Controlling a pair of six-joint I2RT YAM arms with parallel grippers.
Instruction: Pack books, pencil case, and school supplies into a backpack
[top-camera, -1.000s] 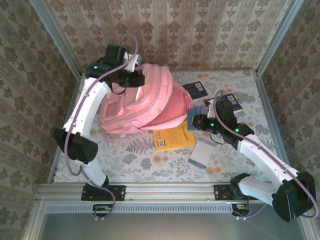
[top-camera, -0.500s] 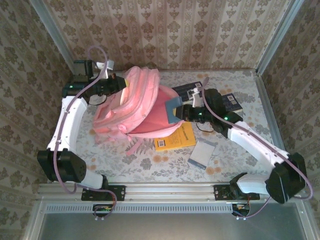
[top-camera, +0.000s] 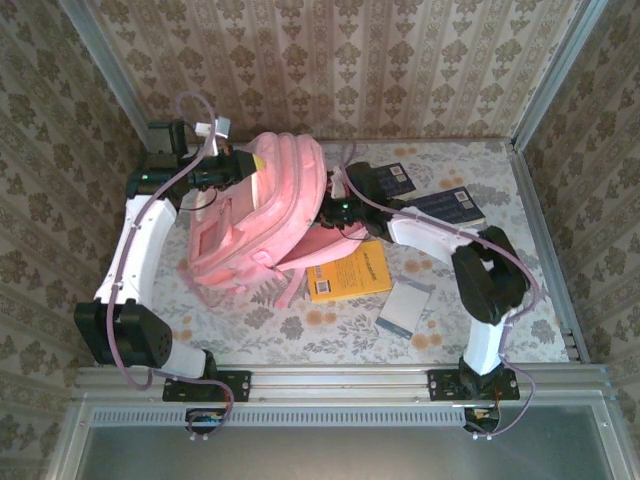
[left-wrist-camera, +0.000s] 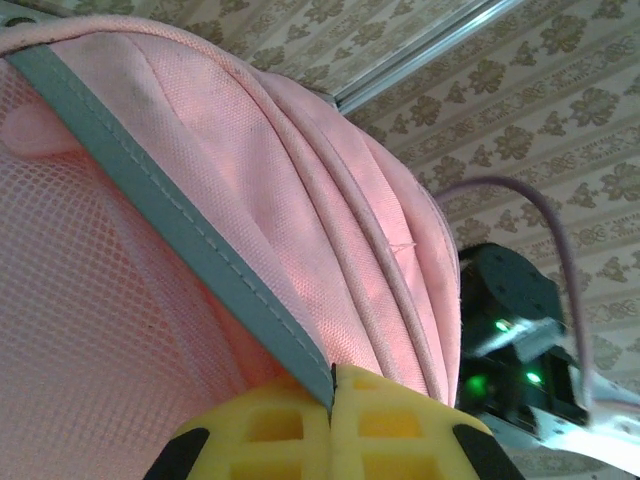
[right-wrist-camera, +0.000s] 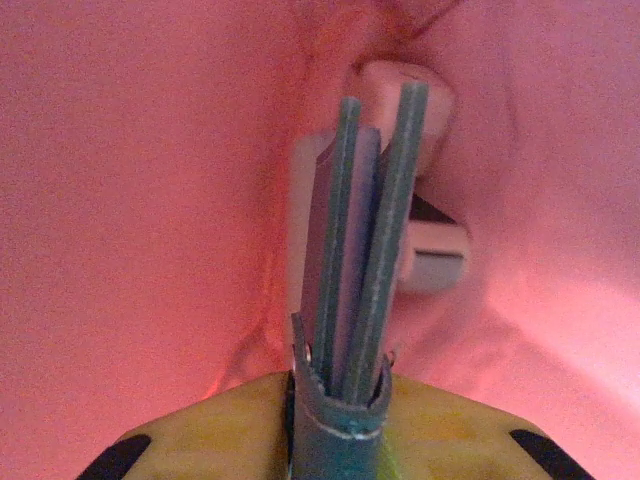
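Floral-print tabletop (top-camera: 300, 325), walled on three sides, carries a large soft pink backpack (top-camera: 265, 215). Its grey-trimmed mouth edge is clenched in the left gripper (left-wrist-camera: 332, 395). Deep inside the pink cavity, the right gripper (right-wrist-camera: 338, 385) grasps a dark teal flat rectangle (right-wrist-camera: 345, 250). A thin orange-yellow book (top-camera: 348, 272) lies just beside the bag.

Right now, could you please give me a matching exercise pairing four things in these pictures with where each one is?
1 left gripper
2 teal folder
3 orange book
4 pale pad

A inside the backpack
B on the table, against the backpack
C clamped on the backpack's rim
D nearest the table's near edge

Pairs: 1-C, 2-A, 3-B, 4-D
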